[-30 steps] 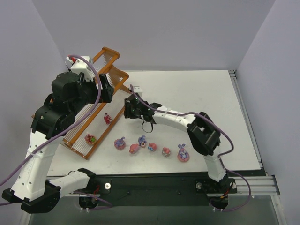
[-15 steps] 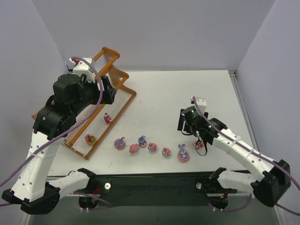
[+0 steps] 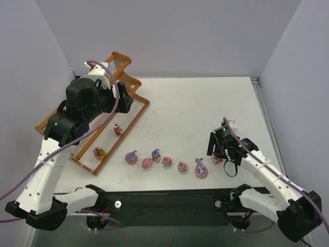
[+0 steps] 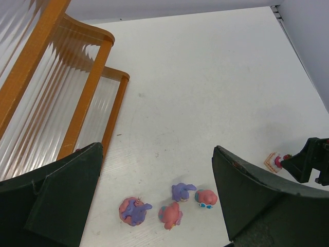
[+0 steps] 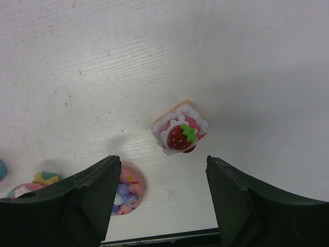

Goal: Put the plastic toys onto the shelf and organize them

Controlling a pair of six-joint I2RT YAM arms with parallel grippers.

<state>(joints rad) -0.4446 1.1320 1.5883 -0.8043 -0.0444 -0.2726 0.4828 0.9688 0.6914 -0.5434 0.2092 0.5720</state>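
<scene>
The shelf (image 3: 135,113) is an orange-framed stepped rack at the back left, half hidden under my left arm. Two plastic toys (image 3: 117,129) (image 3: 98,152) stand on its lowest tier. Several more lie in a row on the table, from a pink-and-purple one (image 3: 131,157) to a taller purple one (image 3: 200,169). A strawberry-cake toy (image 3: 217,159) (image 5: 180,135) lies just ahead of my right gripper (image 5: 162,163), which is open and empty. My left gripper (image 4: 157,150) hangs open beside the shelf (image 4: 87,98), high above a cluster of toys (image 4: 170,215).
Grey walls close in the table at the back and on both sides. A dark rail (image 3: 169,200) with the arm bases runs along the near edge. My right gripper (image 4: 311,164) shows at the right edge of the left wrist view.
My right arm has swung from beside the shelf to the near right of the table, and its jaws have opened. My left arm has shifted slightly to the right over the shelf.
</scene>
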